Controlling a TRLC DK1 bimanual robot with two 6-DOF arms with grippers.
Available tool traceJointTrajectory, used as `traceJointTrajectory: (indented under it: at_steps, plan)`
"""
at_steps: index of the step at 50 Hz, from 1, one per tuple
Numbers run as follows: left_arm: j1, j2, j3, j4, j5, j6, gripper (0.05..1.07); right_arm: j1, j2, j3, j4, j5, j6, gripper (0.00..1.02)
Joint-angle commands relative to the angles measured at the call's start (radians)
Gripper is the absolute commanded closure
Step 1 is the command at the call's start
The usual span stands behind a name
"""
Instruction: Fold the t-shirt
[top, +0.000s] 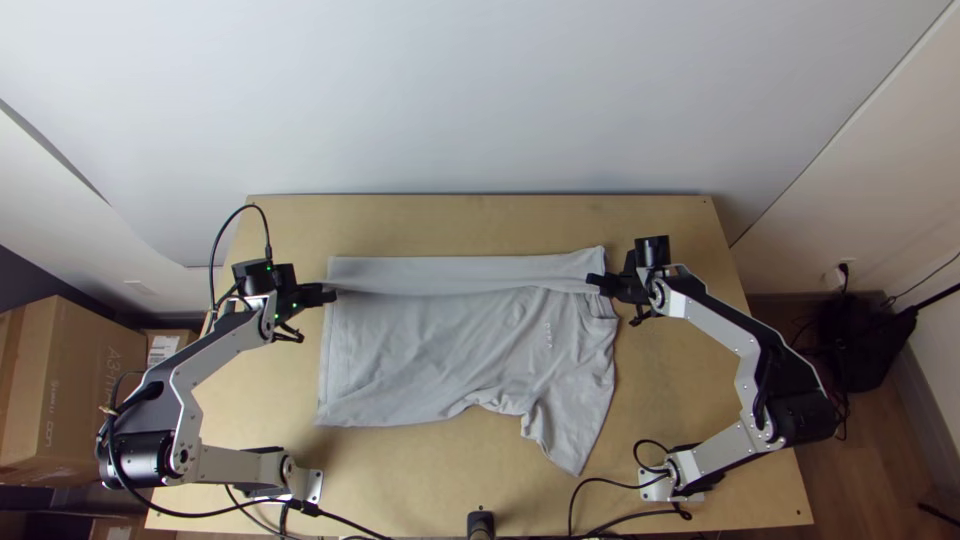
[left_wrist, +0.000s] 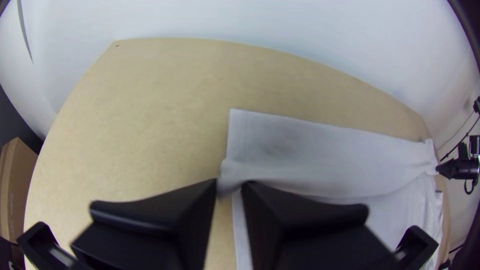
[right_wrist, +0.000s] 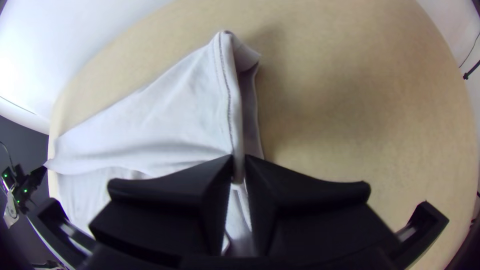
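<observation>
My left gripper (top: 328, 295) is at the left end of a folded-over strip of the grey t-shirt (top: 430, 350); my right gripper (top: 592, 281) is at the strip's right end. The shirt lies sideways, its far side turned over towards the near edge, one sleeve spread at the lower right. In the left wrist view, the left gripper (left_wrist: 230, 187) is shut on the edge of the shirt (left_wrist: 320, 150). In the right wrist view, the right gripper (right_wrist: 239, 167) is shut on a seamed edge of the shirt (right_wrist: 175, 110).
The wooden table (top: 480, 225) shows bare wood beyond the shirt and at both its sides. Cardboard boxes (top: 75, 380) stand off the table at the left. Cables (top: 590, 490) lie along the near edge. A black bag (top: 860, 340) is on the floor at the right.
</observation>
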Motion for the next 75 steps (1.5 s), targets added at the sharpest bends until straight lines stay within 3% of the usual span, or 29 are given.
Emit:
traceJointTrajectory:
  at_steps: [1,8,15,18,23,27,33,37,42,47,55,61,75]
  plan:
    - [-0.004,-0.033,-0.031,0.013,-0.010,0.020,0.38,-0.011,-0.067,-0.025,0.009,0.014,-0.008,0.55]
    - [0.021,-0.053,-0.027,-0.021,-0.011,0.008,0.21,-0.039,-0.179,-0.055,0.003,0.012,-0.003,0.55]
    - [0.054,-0.116,-0.020,-0.062,-0.004,0.005,0.20,-0.054,-0.347,-0.079,-0.066,0.012,0.012,0.54]
    - [0.062,-0.142,-0.008,-0.114,0.003,0.011,0.20,-0.059,-0.415,-0.087,-0.110,0.011,0.017,0.43]
    - [0.077,-0.196,0.006,-0.183,0.015,0.019,0.20,-0.066,-0.496,-0.091,-0.216,0.012,0.043,0.40]
    - [0.096,-0.254,0.010,-0.225,0.039,0.019,0.20,-0.068,-0.550,-0.096,-0.322,0.011,0.066,0.32]
    - [0.108,-0.326,0.052,-0.337,0.070,0.019,0.20,-0.036,-0.628,-0.125,-0.502,0.000,0.101,0.04]
    - [0.108,-0.361,0.090,-0.413,0.084,0.012,0.21,-0.013,-0.685,-0.159,-0.581,-0.025,0.121,0.04]
    - [0.105,-0.400,0.130,-0.487,0.088,0.005,0.21,0.013,-0.731,-0.208,-0.689,-0.104,0.173,0.04]
    - [0.103,-0.438,0.145,-0.516,0.093,0.003,0.21,0.038,-0.734,-0.239,-0.792,-0.111,0.202,0.04]
    - [0.097,-0.478,0.165,-0.558,0.098,0.002,0.21,0.087,-0.758,-0.326,-0.819,-0.155,0.213,0.16]
    - [0.096,-0.486,0.184,-0.593,0.098,-0.008,0.21,0.196,-0.734,-0.371,-0.824,-0.166,0.267,0.24]
    - [0.097,-0.499,0.181,-0.604,0.098,-0.011,0.21,0.256,-0.646,-0.390,-0.810,-0.198,0.255,0.42]
